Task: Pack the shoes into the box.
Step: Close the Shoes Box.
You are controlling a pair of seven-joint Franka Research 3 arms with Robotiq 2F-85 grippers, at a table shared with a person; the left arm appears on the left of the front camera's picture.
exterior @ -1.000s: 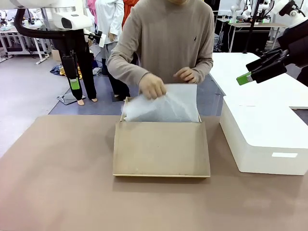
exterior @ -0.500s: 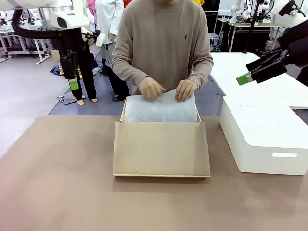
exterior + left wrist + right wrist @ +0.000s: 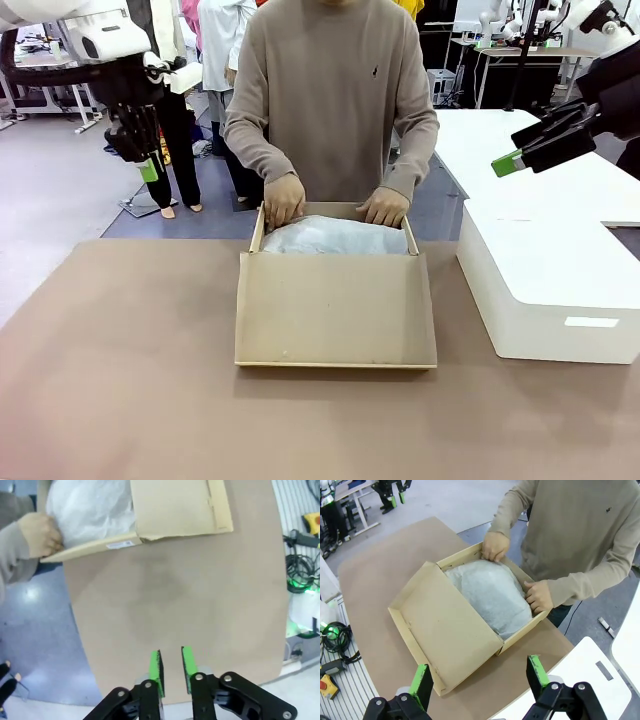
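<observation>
Left gripper (image 3: 172, 666) hanging up high at far left, pads sitting with just a narrow gap, pinching nothing. Right gripper (image 3: 479, 677) hovering over at right above white block (image 3: 550, 290), fingers spread wide, nothing between them. Box (image 3: 335, 310) sitting mid-table (image 3: 120, 380), flap lid lying open toward near side. Person at far side pressing white tissue paper (image 3: 335, 238) down into box, far-left hand (image 3: 285, 200) and far-right hand (image 3: 385, 208) each gripping at a far corner.
</observation>
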